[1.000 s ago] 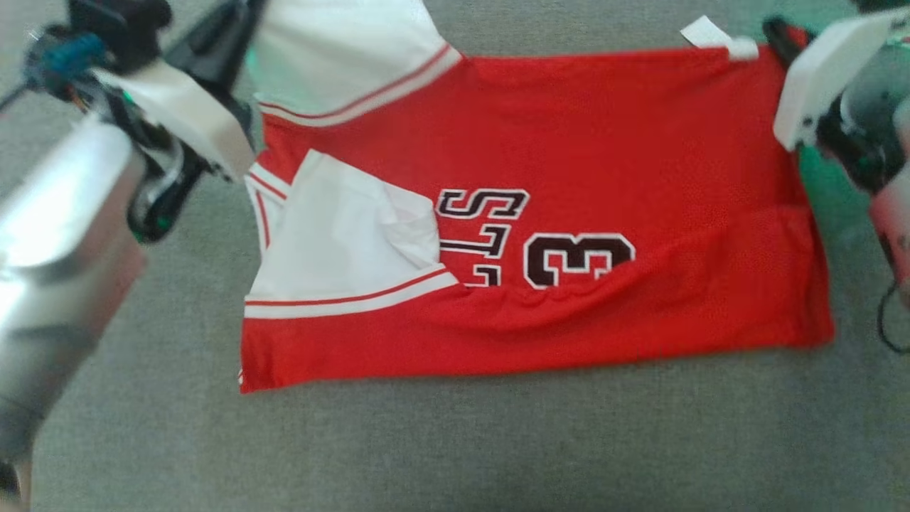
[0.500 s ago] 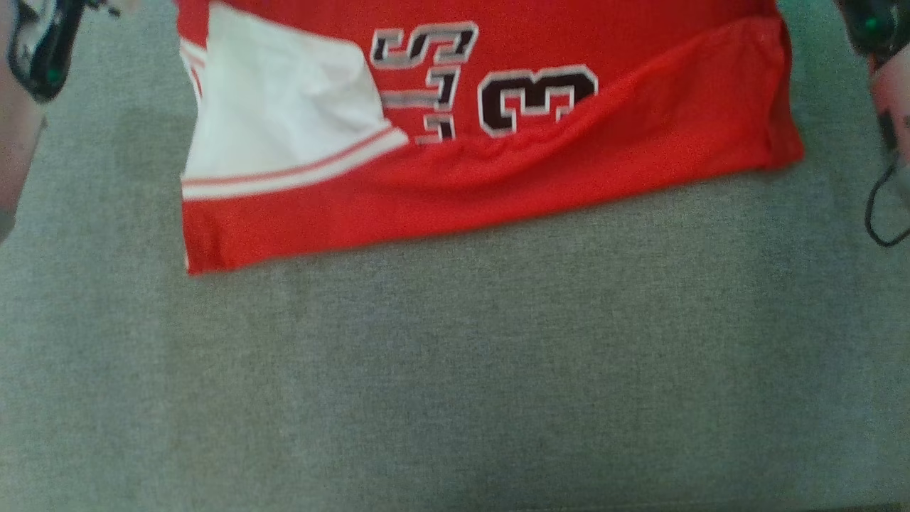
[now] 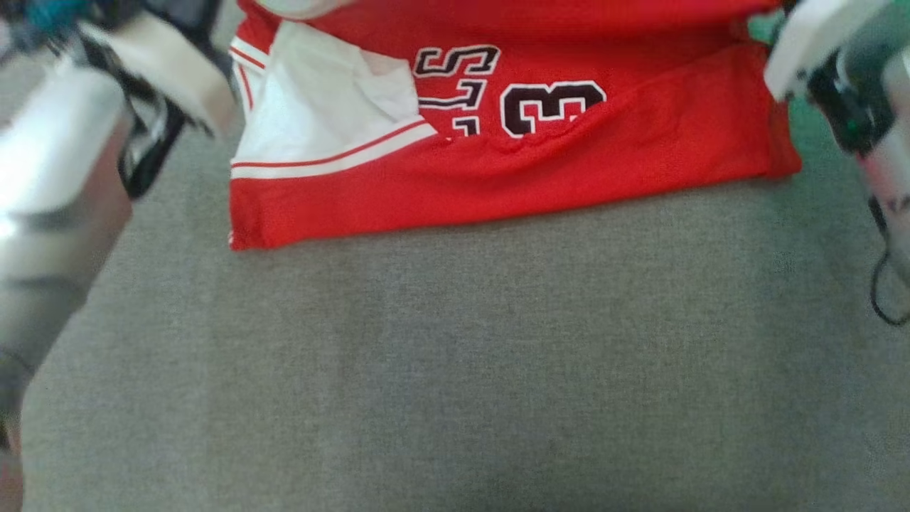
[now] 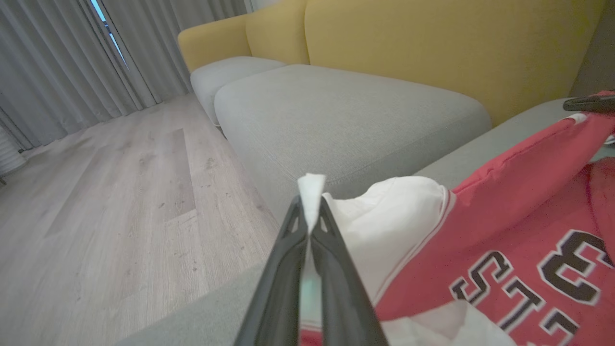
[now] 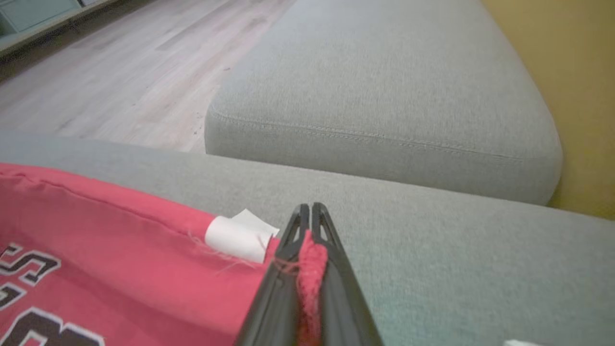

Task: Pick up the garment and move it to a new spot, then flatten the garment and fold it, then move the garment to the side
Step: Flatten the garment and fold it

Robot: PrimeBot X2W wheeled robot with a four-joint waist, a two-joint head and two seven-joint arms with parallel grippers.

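Garment (image 3: 569, 171) (red) clamped by left gripper (image 4: 310, 209), right gripper (image 5: 308, 210).

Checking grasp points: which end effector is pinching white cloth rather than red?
The left end effector: a white sleeve of the garment pokes from its grip; the right end effector clamps a red edge.

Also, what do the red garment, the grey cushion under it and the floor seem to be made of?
Garment: likely thin matte knit polyester; it drapes, with loose threads at the hem. Cushion: woven upholstery fabric, with a visible coarse weave. Floor: pale wood or laminate planks, grain lines showing.
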